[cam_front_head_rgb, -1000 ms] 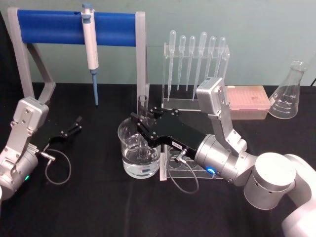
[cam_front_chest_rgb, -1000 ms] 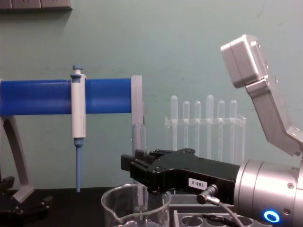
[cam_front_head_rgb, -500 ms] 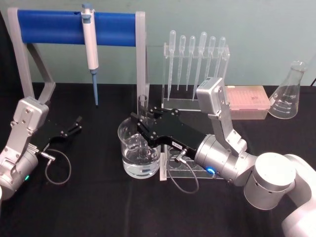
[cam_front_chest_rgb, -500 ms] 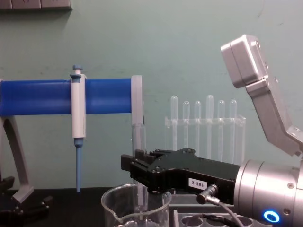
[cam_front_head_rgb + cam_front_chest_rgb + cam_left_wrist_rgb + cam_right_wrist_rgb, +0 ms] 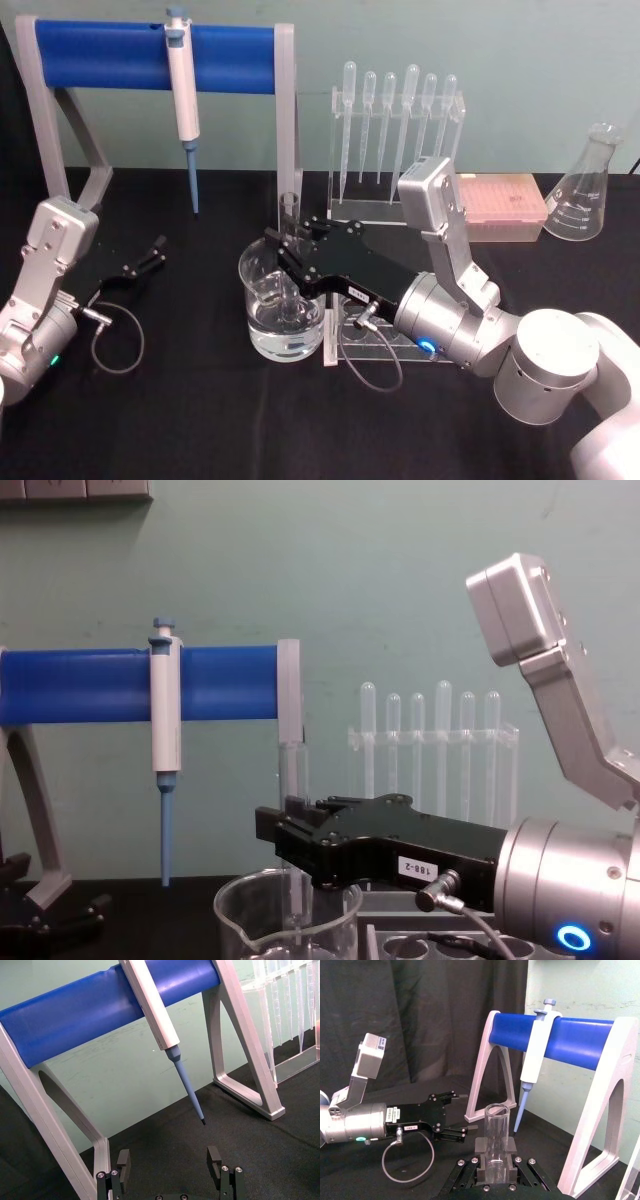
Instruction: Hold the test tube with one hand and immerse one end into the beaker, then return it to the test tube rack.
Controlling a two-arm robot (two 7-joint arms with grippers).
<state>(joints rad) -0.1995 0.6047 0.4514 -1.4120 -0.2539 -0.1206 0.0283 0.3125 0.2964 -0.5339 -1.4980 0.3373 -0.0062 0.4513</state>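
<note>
The test tube (image 5: 290,214) stands upright with its round lower end down in the beaker (image 5: 262,335), which holds clear water. My right gripper (image 5: 286,262) is shut on the test tube just above the beaker's rim. From the side, the test tube (image 5: 293,768) rises above the black gripper (image 5: 277,836) and the beaker (image 5: 240,920) sits directly below. In the right wrist view the tube (image 5: 496,1127) sits clamped in the gripper (image 5: 496,1154). My left gripper (image 5: 151,254) is held open above the table at the left, its fingers (image 5: 124,1159) wide apart with nothing between them.
A blue-barred stand (image 5: 110,45) holding a micropipette (image 5: 182,85) is at the back left. Behind the beaker stands a rack of plastic pipettes (image 5: 395,140), with a pink box (image 5: 500,205) and a flask (image 5: 585,190) to the right. A clear rack with holes (image 5: 385,342) lies beside the beaker.
</note>
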